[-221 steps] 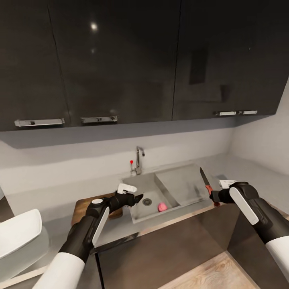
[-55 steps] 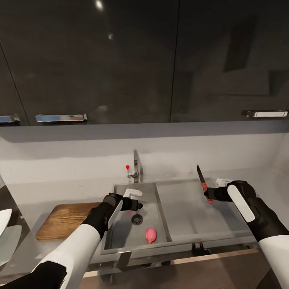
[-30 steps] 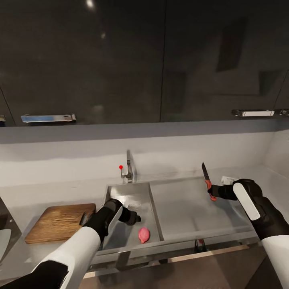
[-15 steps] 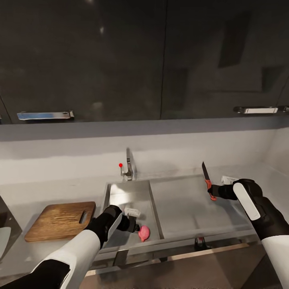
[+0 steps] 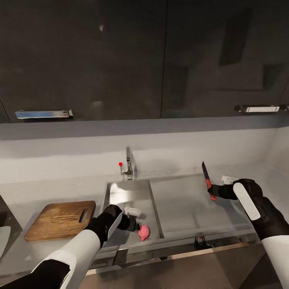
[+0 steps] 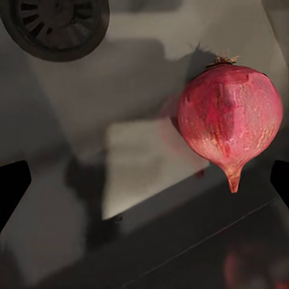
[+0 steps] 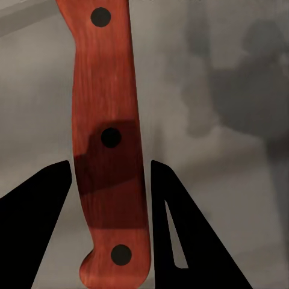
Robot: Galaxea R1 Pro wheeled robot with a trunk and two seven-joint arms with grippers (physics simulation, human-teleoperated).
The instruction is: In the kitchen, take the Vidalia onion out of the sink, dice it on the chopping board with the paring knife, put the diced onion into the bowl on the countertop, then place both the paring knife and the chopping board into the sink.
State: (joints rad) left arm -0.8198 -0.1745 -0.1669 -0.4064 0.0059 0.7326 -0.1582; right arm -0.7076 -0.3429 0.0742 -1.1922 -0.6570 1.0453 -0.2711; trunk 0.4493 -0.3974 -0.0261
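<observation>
The pinkish-red Vidalia onion (image 5: 144,232) (image 6: 229,117) lies on the floor of the sink (image 5: 120,192), near the basin's front right corner. My left gripper (image 5: 135,226) (image 6: 144,183) is down in the basin, open, right beside the onion. The onion sits ahead of the fingertips (image 6: 13,185) and nearer one of them, untouched. My right gripper (image 5: 212,193) (image 7: 108,217) is shut on the red-orange handle of the paring knife (image 5: 207,180) (image 7: 108,144), blade pointing up, above the draining part. The chopping board (image 5: 60,220) lies on the countertop (image 5: 24,192) left of the sink.
The round drain (image 6: 57,24) is behind the onion. The chrome tap (image 5: 128,164) and red knob (image 5: 120,164) stand at the basin's back edge. A white bowl's edge (image 5: 3,237) shows at the far left. Black upper cabinets (image 5: 160,60) hang overhead.
My left gripper has dropped lower into the basin and come up beside the onion over the last second. In the last half second nothing moved. The right arm kept still.
</observation>
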